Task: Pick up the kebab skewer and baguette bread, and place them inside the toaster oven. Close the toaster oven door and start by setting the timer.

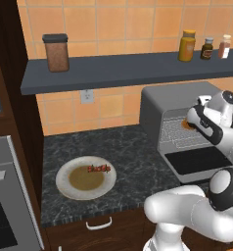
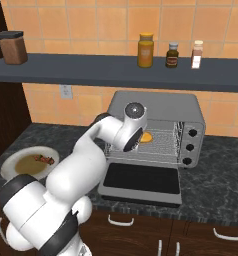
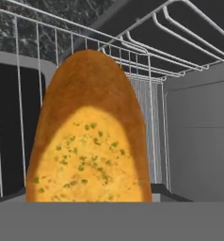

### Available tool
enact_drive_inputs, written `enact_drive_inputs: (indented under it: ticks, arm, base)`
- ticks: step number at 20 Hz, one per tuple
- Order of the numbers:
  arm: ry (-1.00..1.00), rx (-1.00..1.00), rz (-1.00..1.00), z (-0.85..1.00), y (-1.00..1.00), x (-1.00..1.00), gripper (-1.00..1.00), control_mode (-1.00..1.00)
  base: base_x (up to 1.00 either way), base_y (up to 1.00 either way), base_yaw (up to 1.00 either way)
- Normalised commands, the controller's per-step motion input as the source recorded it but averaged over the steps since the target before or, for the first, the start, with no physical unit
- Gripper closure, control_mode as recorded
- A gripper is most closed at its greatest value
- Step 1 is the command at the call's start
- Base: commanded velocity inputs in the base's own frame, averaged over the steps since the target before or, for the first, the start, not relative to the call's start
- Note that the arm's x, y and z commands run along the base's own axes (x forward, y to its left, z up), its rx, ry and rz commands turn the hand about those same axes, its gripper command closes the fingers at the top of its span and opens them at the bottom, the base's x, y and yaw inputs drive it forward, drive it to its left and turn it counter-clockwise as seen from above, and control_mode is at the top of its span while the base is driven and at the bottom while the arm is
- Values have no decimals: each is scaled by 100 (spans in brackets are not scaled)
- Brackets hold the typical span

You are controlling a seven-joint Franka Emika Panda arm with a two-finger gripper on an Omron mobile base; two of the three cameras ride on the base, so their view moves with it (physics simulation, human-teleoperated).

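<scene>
Gripper: we have our gripper [image 2: 139,142] reaching into the mouth of the toaster oven [image 2: 156,107], just above the wire rack [image 2: 163,140]. Its fingertips are hidden in every view, so we cannot tell how far apart they stand or whether they grip anything.

Baguette bread: the baguette bread [image 3: 90,136] sits right in front of the hand in the hand view, its long axis running straight away from us, tapered tip pointing toward the oven's side. From the right base view we see only its orange end [image 2: 146,137] over the rack, beside the wrist. Whether it rests on the wires or hangs in our grasp, we cannot say.

Toaster oven contents: the rack and the loaf; nothing else that we can make out.

Toaster oven door: the toaster oven door [image 2: 141,179] lies folded down flat on the counter [image 1: 133,147], fully open.

Kebab skewer: the kebab skewer [image 1: 99,168] lies on the plate [image 1: 64,186], well apart to the left of the oven, its long axis roughly side to side.

Plate contents: the skewer and a brown patch.

Next, as we judge it: release the loaf if held, back straight out of the oven, then swing left for the skewer.
</scene>
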Motion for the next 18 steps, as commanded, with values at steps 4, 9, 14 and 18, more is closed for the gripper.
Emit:
enact_drive_inputs:
  ticks: [4,9,14,18]
  arm:
    - [0,0,0,-32,0,22,100,-100]
    - [0,3,0,-1,0,34,100,-100]
    - [0,4,0,0,0,36,-100,-100]
    - [0,0,0,0,0,8,-100,-100]
  base:
    - [0,0,0]
    - [0,0,0]
    - [0,0,0]
    - [0,0,0]
